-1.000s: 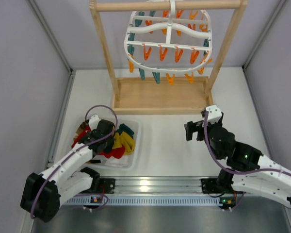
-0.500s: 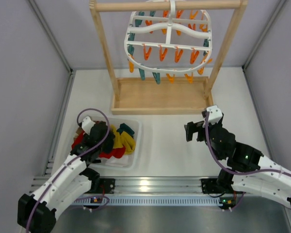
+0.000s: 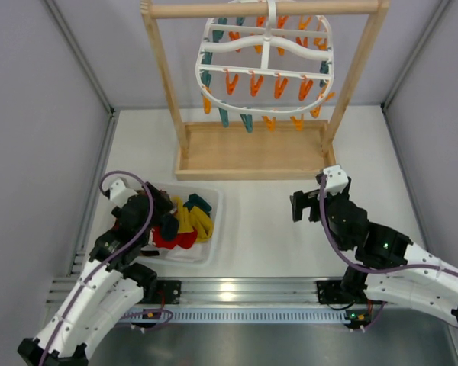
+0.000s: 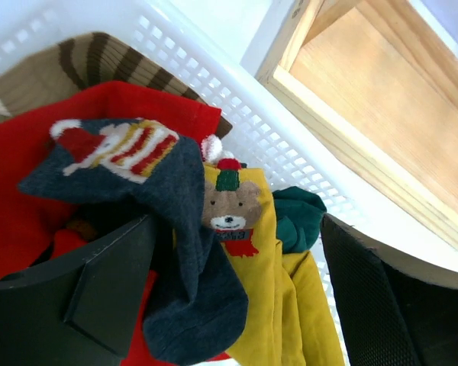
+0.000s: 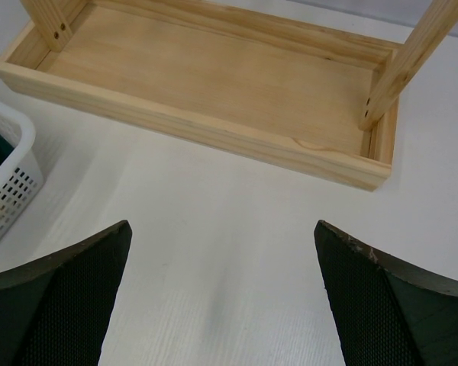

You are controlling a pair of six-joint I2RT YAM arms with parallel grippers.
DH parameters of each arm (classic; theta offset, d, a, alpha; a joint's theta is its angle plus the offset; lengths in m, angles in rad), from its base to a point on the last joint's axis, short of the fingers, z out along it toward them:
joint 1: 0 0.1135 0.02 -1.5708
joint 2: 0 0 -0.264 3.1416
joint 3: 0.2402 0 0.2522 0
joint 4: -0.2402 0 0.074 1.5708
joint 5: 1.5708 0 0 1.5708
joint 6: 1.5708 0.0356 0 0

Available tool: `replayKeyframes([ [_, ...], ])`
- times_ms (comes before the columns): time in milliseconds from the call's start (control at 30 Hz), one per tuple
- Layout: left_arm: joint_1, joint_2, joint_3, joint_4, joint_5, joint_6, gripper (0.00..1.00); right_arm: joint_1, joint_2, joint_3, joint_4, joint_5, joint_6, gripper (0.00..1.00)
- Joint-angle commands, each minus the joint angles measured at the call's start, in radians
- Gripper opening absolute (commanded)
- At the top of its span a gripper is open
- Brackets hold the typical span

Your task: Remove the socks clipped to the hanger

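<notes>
We take this for a robotics lab test cell, not a home. A white left arm (image 3: 99,274) and right arm (image 3: 397,255) are bolted to a slotted aluminium rail (image 3: 237,291) at the edge of a white table (image 3: 259,221). Plain grey panels (image 3: 30,137) wall it in. Laundry props are staged there: a wooden rack (image 3: 248,152), a clip hanger (image 3: 266,57) and a basket (image 3: 206,252) of socks (image 3: 185,225).
</notes>
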Motion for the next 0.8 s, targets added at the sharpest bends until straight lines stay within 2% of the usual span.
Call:
replayKeyframes([
  [0,0.002,-0.073,0.075,-0.106,-0.042,0.044,0.92,-0.010,0.006,0.050,0.017,0.025,0.002,0.99],
  [167,0.002,-0.125,0.189,-0.126,-0.024,0.113,0.96,-0.010,0.024,0.068,0.012,0.024,0.004,0.99],
  [233,0.002,-0.075,0.264,-0.119,0.025,0.211,0.99,-0.012,0.024,0.075,0.005,0.022,0.016,0.99],
  [267,0.002,-0.040,0.301,-0.120,0.093,0.264,0.99,-0.010,0.023,0.081,-0.002,0.024,0.023,0.99],
  [300,0.004,-0.002,0.375,-0.123,0.125,0.398,0.99,-0.010,0.014,0.094,-0.031,0.042,0.042,1.00],
  [333,0.002,0.070,0.409,-0.132,0.154,0.463,0.99,-0.012,0.010,0.102,-0.052,0.062,0.054,1.00],
  [400,0.004,0.102,0.453,-0.136,0.141,0.575,0.99,-0.015,0.006,0.145,-0.124,0.173,0.109,0.99],
  [500,0.002,0.086,0.392,-0.064,0.078,0.662,0.99,-0.049,-0.009,0.188,-0.232,0.188,0.134,0.99],
  [533,-0.001,0.074,0.367,0.003,0.090,0.659,0.99,-0.085,-0.016,0.191,-0.250,0.164,0.128,0.99],
  [600,0.010,0.034,0.306,0.068,0.202,0.679,0.99,-0.140,-0.037,0.196,-0.256,0.086,0.108,0.99],
  [633,0.034,0.023,0.305,0.070,0.296,0.679,0.99,-0.217,-0.039,0.193,-0.256,0.059,0.093,0.99],
  [733,0.196,-0.044,0.276,0.102,0.328,0.667,0.99,-0.376,-0.020,0.208,-0.285,-0.031,0.044,0.99],
  [767,0.218,-0.058,0.270,0.102,0.329,0.665,0.99,-0.403,-0.013,0.214,-0.323,-0.039,0.042,1.00],
])
